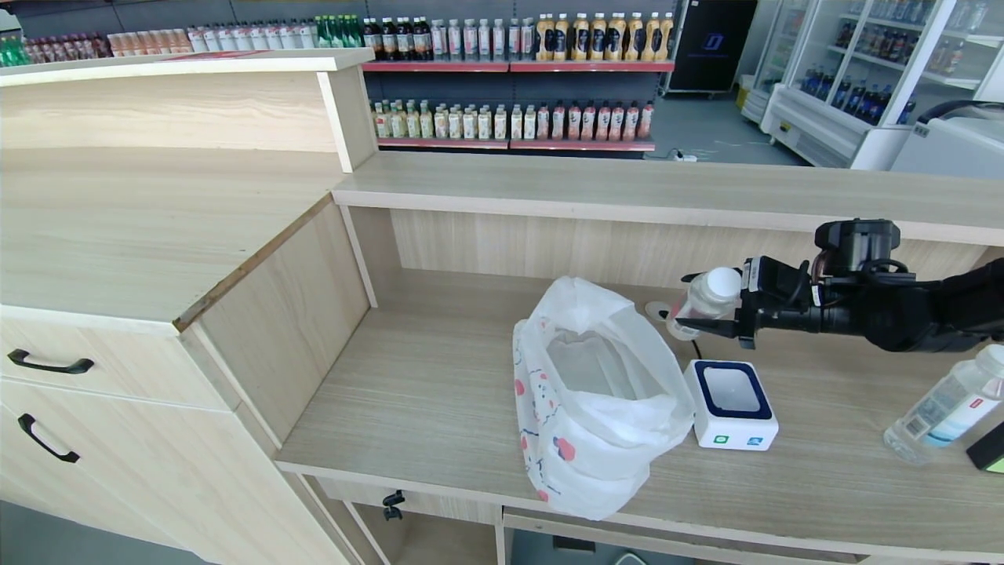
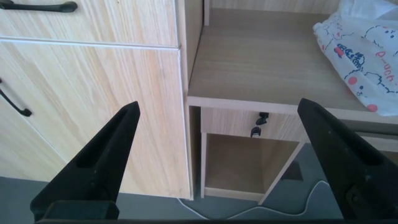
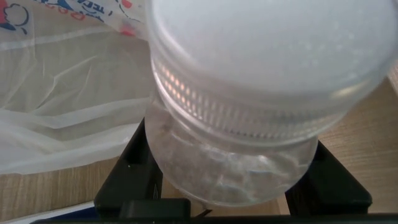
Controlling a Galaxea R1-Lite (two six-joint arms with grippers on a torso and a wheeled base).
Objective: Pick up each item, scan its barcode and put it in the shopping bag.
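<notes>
One clear white-capped bottle (image 1: 710, 297), clamped in R tool (image 1: 687, 301), L tool (image 2: 219, 106) spread wide

clear white-capped bottle (image 1: 703, 300) aloft beside open white shopping bag (image 1: 549, 416)

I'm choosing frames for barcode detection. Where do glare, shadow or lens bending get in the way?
Head view: the long edges of the counter bow slightly, and the window of the scanner carries a pale sheen. Right wrist view: the cap of the bottle glares white, crowding the lens. Left wrist view: even light, the left gripper dark against the cabinet, no glare.
</notes>
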